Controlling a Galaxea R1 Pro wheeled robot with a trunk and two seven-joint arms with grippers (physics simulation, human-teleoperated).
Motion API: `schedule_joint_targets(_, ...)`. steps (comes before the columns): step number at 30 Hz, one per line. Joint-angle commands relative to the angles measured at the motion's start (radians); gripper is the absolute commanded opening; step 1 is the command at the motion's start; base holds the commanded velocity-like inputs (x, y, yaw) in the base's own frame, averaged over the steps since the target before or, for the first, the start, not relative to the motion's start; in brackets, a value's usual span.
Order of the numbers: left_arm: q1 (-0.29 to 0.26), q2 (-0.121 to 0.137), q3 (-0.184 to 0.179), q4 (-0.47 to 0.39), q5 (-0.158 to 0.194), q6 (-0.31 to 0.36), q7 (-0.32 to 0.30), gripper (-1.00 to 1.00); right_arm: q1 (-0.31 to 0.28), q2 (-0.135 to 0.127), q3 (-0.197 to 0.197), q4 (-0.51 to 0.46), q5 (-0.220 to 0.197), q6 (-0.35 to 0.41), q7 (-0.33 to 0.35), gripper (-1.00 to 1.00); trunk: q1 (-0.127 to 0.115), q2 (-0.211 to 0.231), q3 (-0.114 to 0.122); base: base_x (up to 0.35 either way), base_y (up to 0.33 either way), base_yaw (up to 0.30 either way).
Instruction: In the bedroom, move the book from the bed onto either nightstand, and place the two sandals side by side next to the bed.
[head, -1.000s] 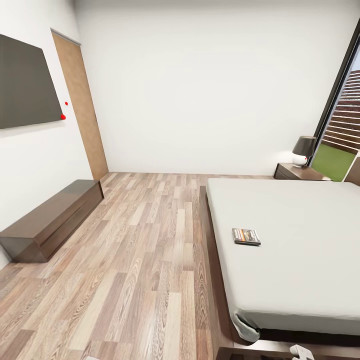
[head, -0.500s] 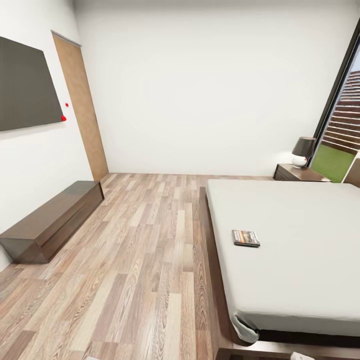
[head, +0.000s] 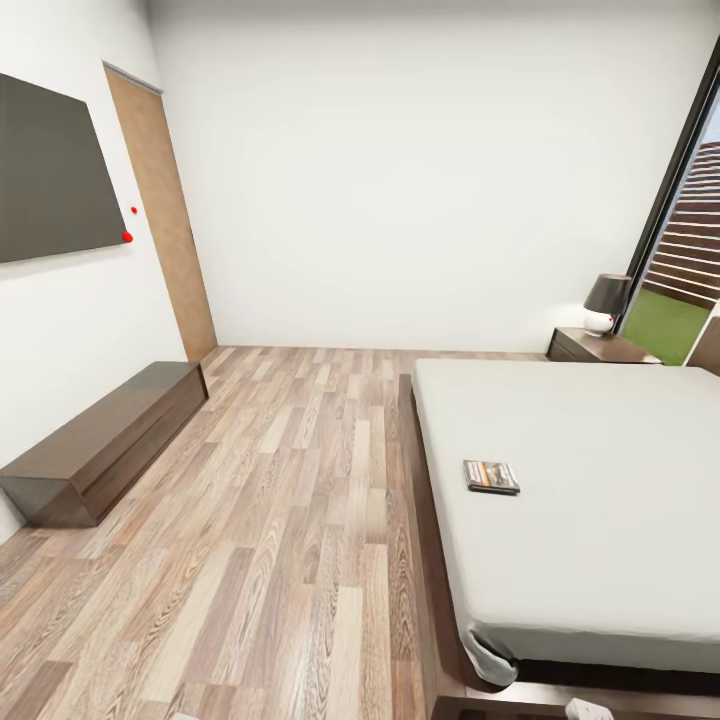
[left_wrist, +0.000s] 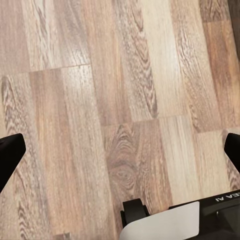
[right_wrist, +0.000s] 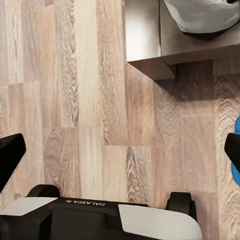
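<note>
Book (head: 491, 476) unmoved on bed (head: 600, 520); view shifted barely since earlier.

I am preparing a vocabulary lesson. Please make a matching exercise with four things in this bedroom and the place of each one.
Things:
1. book
2. lamp
3. bench
4. dark panel

Places:
A. on the nightstand
B. hanging on the left wall
C. on the mattress of the bed
D. on the floor along the left wall

Pairs: 1-C, 2-A, 3-D, 4-B
</note>
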Motion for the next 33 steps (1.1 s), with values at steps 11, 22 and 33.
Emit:
schedule_joint_targets(11,-0.001,-0.018,0.013,0.002,-0.003,-0.003,-0.003,1.0,-0.001,0.0,-0.008,0.005,-0.005,-0.002,0.015,1.0,0.0,-0.001,-0.001,0.0,0.0,0.001)
schedule_joint_targets(22,0.001,-0.033,0.013,0.002,-0.003,-0.003,-0.003,1.0,-0.001,0.001,-0.008,0.005,-0.001,-0.002,0.015,1.0,0.0,-0.001,-0.001,0.0,0.0,0.204)
schedule_joint_targets(33,0.001,-0.037,0.013,0.002,-0.003,-0.003,-0.003,1.0,-0.001,0.0,-0.008,0.005,-0.001,-0.002,0.015,1.0,0.0,-0.001,-0.001,0.0,0.0,0.286)
